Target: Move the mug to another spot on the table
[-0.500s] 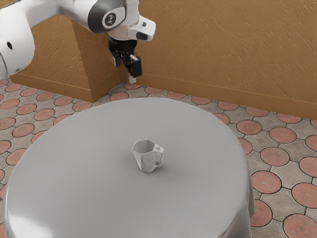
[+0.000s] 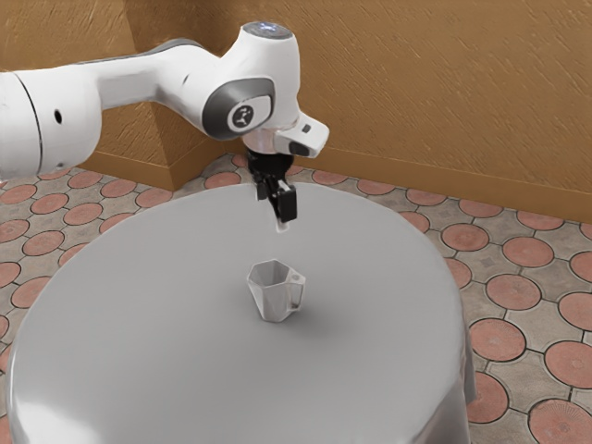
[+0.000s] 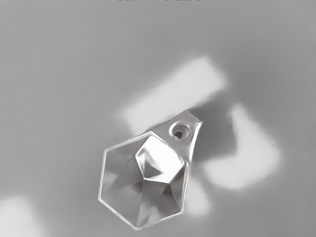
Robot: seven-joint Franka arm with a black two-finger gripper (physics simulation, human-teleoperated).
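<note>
Black fingers (image 2: 287,203) seen edge-on from the side; whether open or closed, I cannot tell. White faceted mug (image 2: 276,291) (image 3: 143,182) stands upright on the round grey tabletop (image 2: 139,324), directly beneath my fingers and apart from them, untouched.

My exterior view's bottom edge cut off the table (image 2: 111,305) at its near rim, and the left edge cut the arm (image 2: 55,111). Pale patches (image 3: 173,96) around the mug (image 3: 143,182) were too blurred to name.
</note>
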